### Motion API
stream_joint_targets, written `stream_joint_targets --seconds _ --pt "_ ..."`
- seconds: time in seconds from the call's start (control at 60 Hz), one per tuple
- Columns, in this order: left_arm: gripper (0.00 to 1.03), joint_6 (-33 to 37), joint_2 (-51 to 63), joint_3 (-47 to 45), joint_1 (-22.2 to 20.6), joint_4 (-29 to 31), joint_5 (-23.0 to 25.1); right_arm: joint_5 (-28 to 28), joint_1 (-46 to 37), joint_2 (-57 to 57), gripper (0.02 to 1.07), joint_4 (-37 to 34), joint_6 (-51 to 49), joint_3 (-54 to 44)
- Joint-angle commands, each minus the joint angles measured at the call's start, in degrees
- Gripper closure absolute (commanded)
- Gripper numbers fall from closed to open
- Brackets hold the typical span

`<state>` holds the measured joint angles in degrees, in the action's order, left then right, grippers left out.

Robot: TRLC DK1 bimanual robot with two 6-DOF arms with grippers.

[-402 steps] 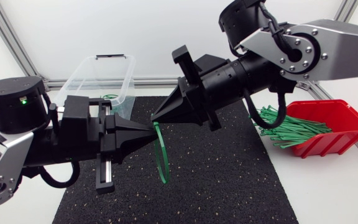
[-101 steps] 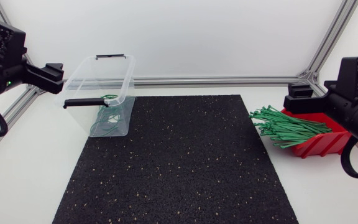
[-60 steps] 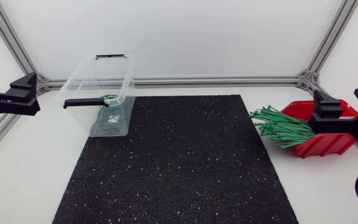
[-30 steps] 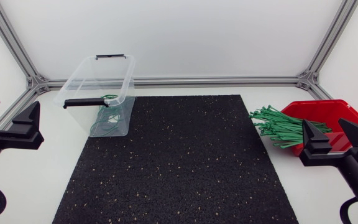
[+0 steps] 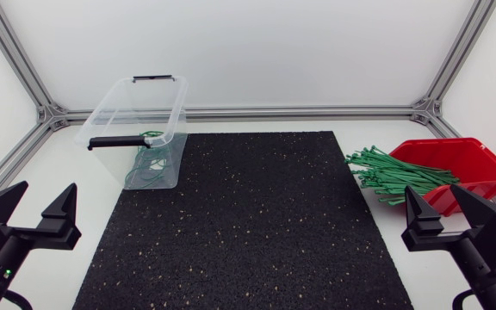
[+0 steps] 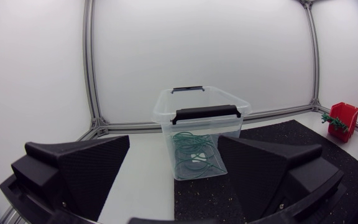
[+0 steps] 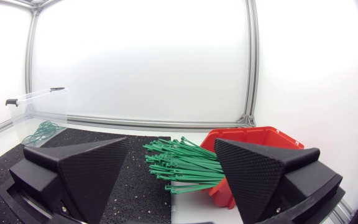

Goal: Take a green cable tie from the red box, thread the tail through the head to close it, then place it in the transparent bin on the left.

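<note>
The transparent bin [image 5: 102, 116] stands at the back left with closed green tie loops [image 5: 147, 164] inside. The red box [image 5: 476, 164] sits at the right, and a bundle of green cable ties [image 5: 390, 176] spills out of it toward the mat. My left gripper [image 5: 37, 207] is at the front left, open and holding nothing. My right gripper [image 5: 436, 202] is at the front right, just before the red box, also open with nothing in it. In the left wrist view the bin [image 6: 229, 109] lies ahead of the left gripper [image 6: 174, 138]. In the right wrist view the ties [image 7: 182, 165] and the red box [image 7: 253, 140] lie ahead of the right gripper [image 7: 172, 142].
A black speckled mat [image 5: 248, 224] covers the middle of the table. An aluminium frame [image 5: 300, 111] runs along the back edge and the sides. The bin has black handles [image 5: 114, 141] on its rim.
Both arms have drawn back from over the middle of the mat toward the front corners of the table. Both grippers have opened, and the bin, box and ties have not moved.
</note>
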<state>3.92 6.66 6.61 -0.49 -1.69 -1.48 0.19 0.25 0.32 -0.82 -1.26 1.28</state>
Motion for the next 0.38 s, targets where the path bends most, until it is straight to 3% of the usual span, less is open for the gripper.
stream_joint_targets --seconds 0.0,0.367 --pt "0.04 -2.5 -2.6 -3.0 0.4 0.5 0.7 -0.2 -0.3 -0.3 0.07 0.8 1.3 -1.3" --pt "0.04 -3.9 -6.7 -6.6 0.5 1.7 1.5 -0.2 -0.3 -0.3 0.07 0.8 1.3 -1.3"
